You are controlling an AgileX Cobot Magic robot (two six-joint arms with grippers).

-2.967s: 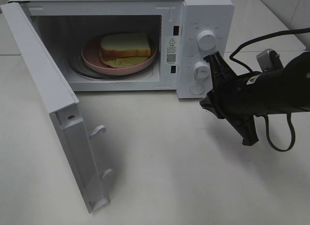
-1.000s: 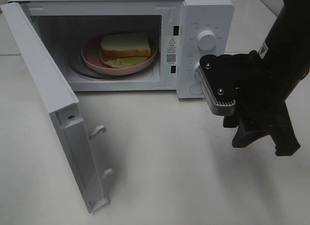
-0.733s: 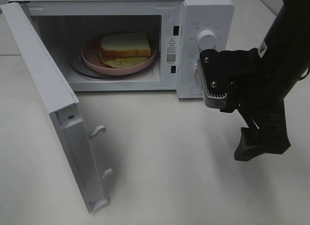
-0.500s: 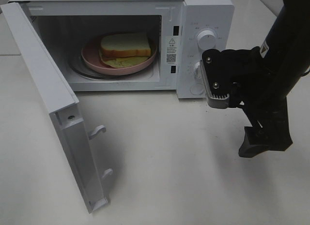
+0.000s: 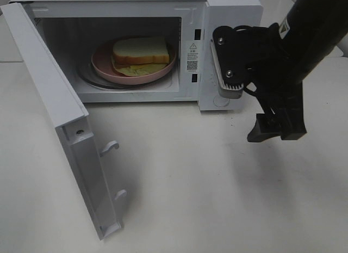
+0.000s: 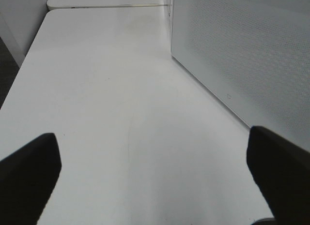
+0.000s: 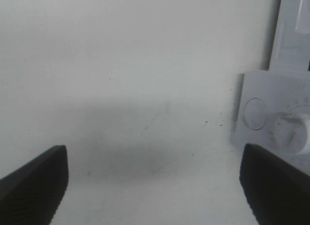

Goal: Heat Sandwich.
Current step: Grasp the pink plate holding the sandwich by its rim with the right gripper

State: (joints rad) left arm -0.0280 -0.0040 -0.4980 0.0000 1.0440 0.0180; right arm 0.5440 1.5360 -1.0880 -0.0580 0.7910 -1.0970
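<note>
The sandwich (image 5: 140,51), white bread with a tan crust and pale filling, lies on a round pink plate (image 5: 103,67) inside the open microwave (image 5: 234,5). My right gripper (image 5: 276,130) hangs open over the table just in front of the control panel, and its arm covers the knobs. In the right wrist view the right gripper (image 7: 155,184) has wide-apart fingertips with nothing between them, and a knob (image 7: 292,130) and a round button (image 7: 255,112) show beside it. My left gripper (image 6: 155,174) is open over bare table, outside the exterior view.
The microwave door (image 5: 60,128) stands swung out to the left, with two latch hooks (image 5: 111,148) sticking out of its edge. A perforated white panel (image 6: 242,55) of the microwave runs beside the left gripper. White tabletop (image 5: 190,198) spreads in front.
The right arm has moved left and back toward the control panel, now hiding the knobs, with the gripper pointing down. Sandwich, plate and door have not moved.
</note>
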